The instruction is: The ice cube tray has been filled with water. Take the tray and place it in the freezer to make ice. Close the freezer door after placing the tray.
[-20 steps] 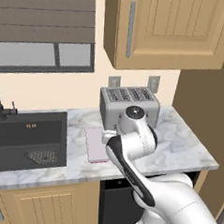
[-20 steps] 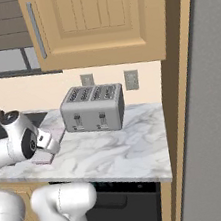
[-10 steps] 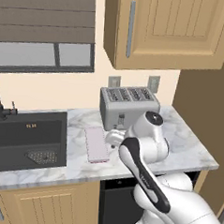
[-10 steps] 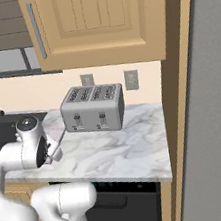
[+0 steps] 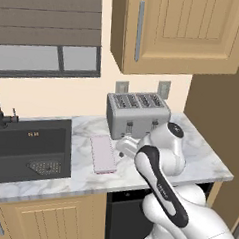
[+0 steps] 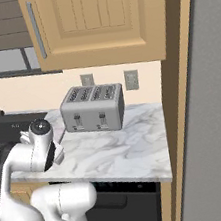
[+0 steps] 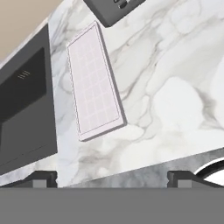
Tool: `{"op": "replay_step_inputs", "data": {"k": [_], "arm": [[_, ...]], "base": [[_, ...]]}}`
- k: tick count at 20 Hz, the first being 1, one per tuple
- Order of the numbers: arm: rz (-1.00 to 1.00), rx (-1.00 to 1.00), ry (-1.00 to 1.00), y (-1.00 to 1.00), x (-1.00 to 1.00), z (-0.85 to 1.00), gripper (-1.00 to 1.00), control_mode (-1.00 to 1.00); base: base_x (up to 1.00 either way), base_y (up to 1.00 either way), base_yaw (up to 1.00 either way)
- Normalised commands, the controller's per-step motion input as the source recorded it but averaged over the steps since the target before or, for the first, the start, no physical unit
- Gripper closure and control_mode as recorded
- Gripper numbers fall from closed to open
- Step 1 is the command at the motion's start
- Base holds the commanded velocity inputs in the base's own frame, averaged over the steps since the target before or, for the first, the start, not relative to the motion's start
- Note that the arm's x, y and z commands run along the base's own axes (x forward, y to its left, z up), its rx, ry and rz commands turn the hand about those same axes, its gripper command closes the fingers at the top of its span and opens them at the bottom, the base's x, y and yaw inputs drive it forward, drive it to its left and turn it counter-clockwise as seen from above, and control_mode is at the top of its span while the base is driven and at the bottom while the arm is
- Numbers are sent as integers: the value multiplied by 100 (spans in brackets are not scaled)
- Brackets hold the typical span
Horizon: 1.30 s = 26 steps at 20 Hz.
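End effector (image 7: 112,175) spread wide, fingertips (image 7: 41,177) far apart at the bottom of the hand view, holding nothing, touching nothing. Poised above the front strip of the white-and-grey marbled stone surface (image 7: 175,87), aimed down at the thin flat rectangular pale pink-lilac ice cube tray (image 7: 95,82).

Tray (image 5: 103,153) lying flat on the surface, faint grid of small cells across its top, darker edge along its rim. Set between the dark rectangular sink basin (image 5: 29,148) and the boxy brushed-silver four-slot toaster (image 5: 137,115); near both, touching neither. One short end pointing to the surface's front edge, the other towards the back wall.

Bare marble open on the tray's long side away from the sink, and more in front of the toaster (image 6: 93,108). Light wooden wall cabinet (image 5: 177,32) with a slim metal handle overhead. Tall wooden panel (image 6: 181,96) closing off the surface's right end.
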Motion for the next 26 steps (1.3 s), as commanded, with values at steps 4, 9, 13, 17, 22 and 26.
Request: {"op": "replay_step_inputs", "data": {"k": [4,9,13,17,22,26], "arm": [[-7,0,5,9,26,0,-100,-100],[-7,0,5,15,34,0,-100,-100],[-5,-2,4,14,34,-1,-100,-100],[-2,-3,5,5,36,-7,-100,-100],[0,-3,4,0,26,-14,-100,-100],[0,-1,0,0,12,-15,-100,-100]], "base": [[0,0,0],[0,0,0],[0,0,0],[0,0,0],[0,0,0],[0,0,0]]}}
